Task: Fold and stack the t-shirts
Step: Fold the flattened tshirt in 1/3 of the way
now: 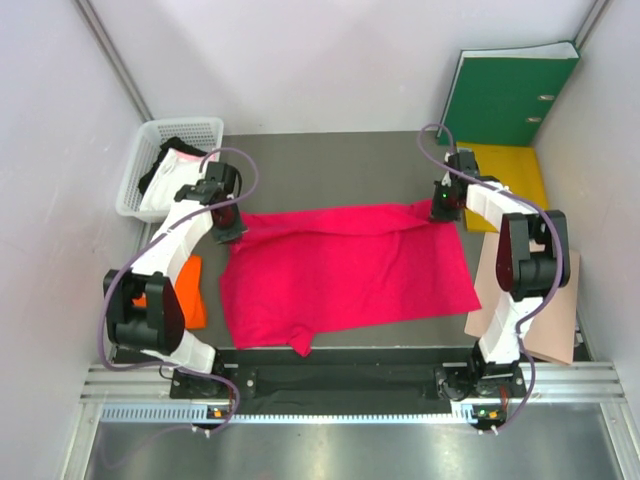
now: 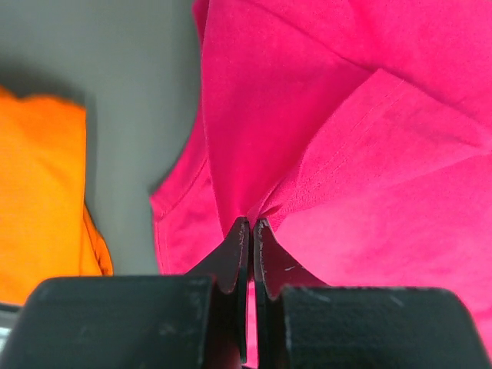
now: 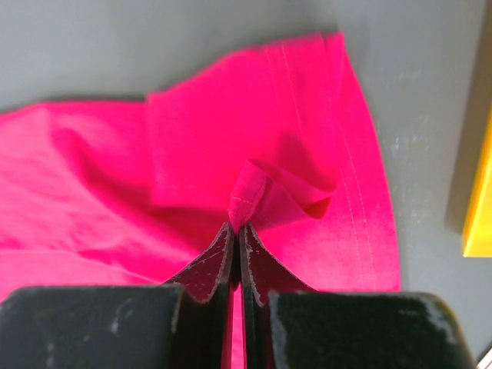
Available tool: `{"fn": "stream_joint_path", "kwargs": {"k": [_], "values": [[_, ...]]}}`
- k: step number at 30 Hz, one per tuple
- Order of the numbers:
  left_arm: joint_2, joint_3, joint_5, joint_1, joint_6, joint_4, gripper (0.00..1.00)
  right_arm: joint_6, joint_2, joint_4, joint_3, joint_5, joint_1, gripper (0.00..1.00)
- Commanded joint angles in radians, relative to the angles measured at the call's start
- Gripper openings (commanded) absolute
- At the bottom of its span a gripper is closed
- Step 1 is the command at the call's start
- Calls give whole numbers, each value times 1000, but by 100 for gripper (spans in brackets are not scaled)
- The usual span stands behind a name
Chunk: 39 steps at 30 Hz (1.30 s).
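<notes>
white basket at 10 o'clock on dark tabletop. green binder propped against wall at 1, yellow folder flat just below it, tan paper sheet at 4

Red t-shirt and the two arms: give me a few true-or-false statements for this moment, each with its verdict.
1. The left fingers are shut on the red t-shirt. True.
2. The right fingers hang open, holding nothing. False: they are shut on a bunched fold of the red t-shirt.
3. An orange t-shirt lies to the left of the red t-shirt. True.
4. The white basket is empty. False: it holds white and black cloth.
5. The red t-shirt is folded into a small square. False: it lies spread wide across the table.
</notes>
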Motion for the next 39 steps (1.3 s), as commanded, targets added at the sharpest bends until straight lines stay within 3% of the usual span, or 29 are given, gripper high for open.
{"fn": "stream_joint_path", "kwargs": {"k": [1,14,18,21,22,28,39], "values": [[-84,-52,17,-8,-40,-16,0,-2,43,-56,78,-1,-8,0],[-131,-143,-16,-32,-76,-70,0,2,54,-68,72,40,-6,2],[-121,-235,36,-37,-86,-88,0,4,57,-70,72,37,-8,3],[-122,-245,54,-48,-89,-107,66,2,62,-76,75,37,-9,3],[-133,-241,47,-54,-89,-102,99,2,62,-76,76,39,-8,3],[-206,-183,91,-71,-70,34,99,1,69,-74,78,27,-6,4],[-1,-149,86,-95,-49,180,93,-4,71,-74,81,16,-8,4]]}}
